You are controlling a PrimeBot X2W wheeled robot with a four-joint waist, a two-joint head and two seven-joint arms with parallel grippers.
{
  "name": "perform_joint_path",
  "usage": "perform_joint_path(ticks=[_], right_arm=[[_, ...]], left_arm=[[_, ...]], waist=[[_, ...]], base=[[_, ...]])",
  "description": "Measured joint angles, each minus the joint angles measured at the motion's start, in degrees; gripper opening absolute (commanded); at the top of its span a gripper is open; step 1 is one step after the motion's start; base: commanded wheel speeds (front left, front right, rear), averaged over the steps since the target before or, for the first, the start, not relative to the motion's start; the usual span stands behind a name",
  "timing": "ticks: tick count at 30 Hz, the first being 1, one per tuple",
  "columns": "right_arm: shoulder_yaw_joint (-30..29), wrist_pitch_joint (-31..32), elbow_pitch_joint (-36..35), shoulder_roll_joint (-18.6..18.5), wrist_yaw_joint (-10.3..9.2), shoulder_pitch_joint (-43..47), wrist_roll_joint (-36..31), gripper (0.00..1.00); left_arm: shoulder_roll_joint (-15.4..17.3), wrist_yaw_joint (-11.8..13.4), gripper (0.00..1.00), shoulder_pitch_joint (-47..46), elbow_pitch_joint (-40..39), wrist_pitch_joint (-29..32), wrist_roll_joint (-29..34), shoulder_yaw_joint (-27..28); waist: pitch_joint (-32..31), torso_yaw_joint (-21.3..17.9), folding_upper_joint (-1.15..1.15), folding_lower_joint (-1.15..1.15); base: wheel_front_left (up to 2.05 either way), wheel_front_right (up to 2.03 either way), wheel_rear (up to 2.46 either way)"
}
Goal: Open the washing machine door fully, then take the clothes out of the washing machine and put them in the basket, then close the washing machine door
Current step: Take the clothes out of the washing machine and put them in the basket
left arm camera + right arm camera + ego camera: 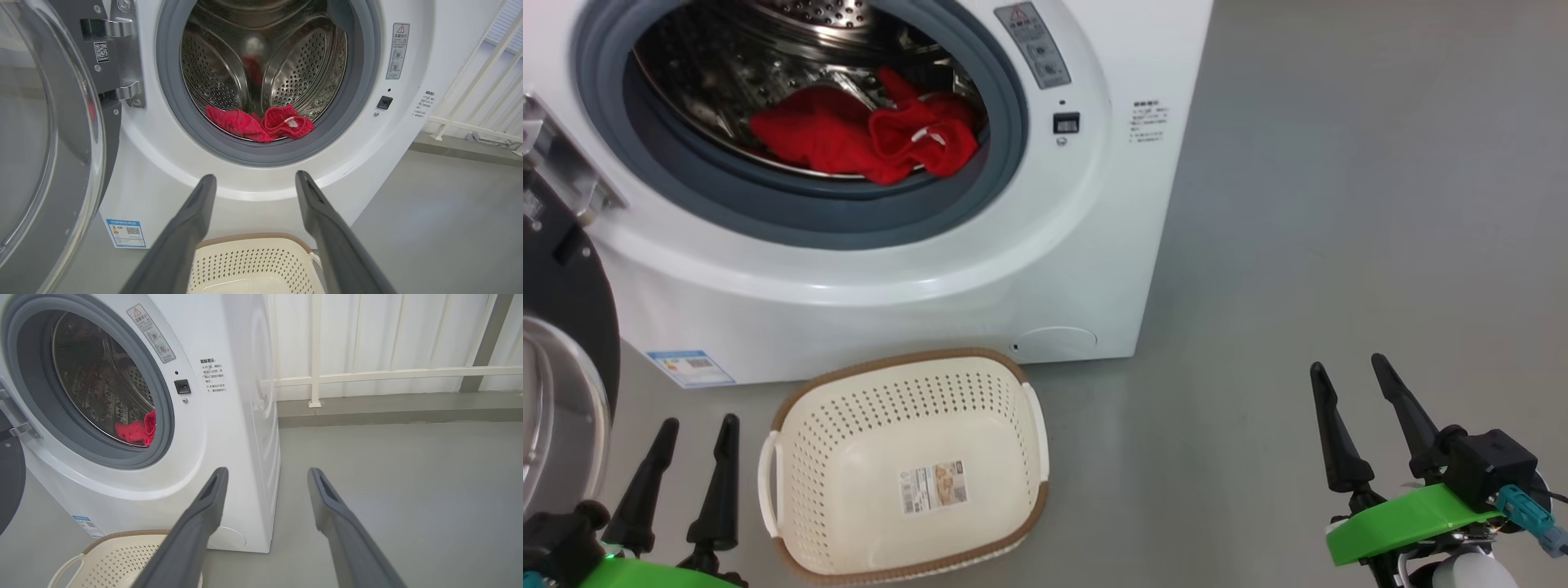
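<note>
Clothes [866,135]: red heap at front bottom of the drum [727,65], just behind the gasket [792,212] lip. Looks like two pieces bunched together. Prob. light, soft, limp, w/ no stiff part to pinch. Best hold is likely a raised fold on the right-hand hump, where white trim shows. A pinch there should lift it, but it'll drape and may drag the other piece along. Could also snag on the gasket lip coming out.

L gripper [700,421] and R gripper [1347,363]: both spread apart, empty, well above the floor [1339,204], well short of the washer [1013,269].

Basket [907,359]: empty, on the floor just at the washer's foot, below the opening, so a short drop.

Room: door [564,302] swung out at left, near the L gripper. Hinge bracket [126,53] sits at the opening's left edge, so that side is tight. Right of the washer is bare floor, w/ plenty of swing for the R arm.
</note>
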Motion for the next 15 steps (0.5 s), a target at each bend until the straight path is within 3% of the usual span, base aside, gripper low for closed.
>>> perform_joint_path(ticks=[7, 15], right_arm=[[0.1, 0.0, 0.0, 0.1, 0.00, -0.2, 0.0, 1.00], [0.2, 0.0, 0.0, 0.2, 0.00, -0.3, -0.3, 1.00]], left_arm=[[0.1, 0.0, 1.00, -0.3, -0.5, 0.0, 0.5, -0.4], [0.1, 0.0, 1.00, -0.4, -0.5, 0.0, 0.4, -0.9]], waist=[[0.4, 0.0, 0.00, 0.00], [1.2, -0.1, 0.00, 0.00]], base=[[0.84, -0.95, 0.11], [0.07, -0.07, 0.00]])
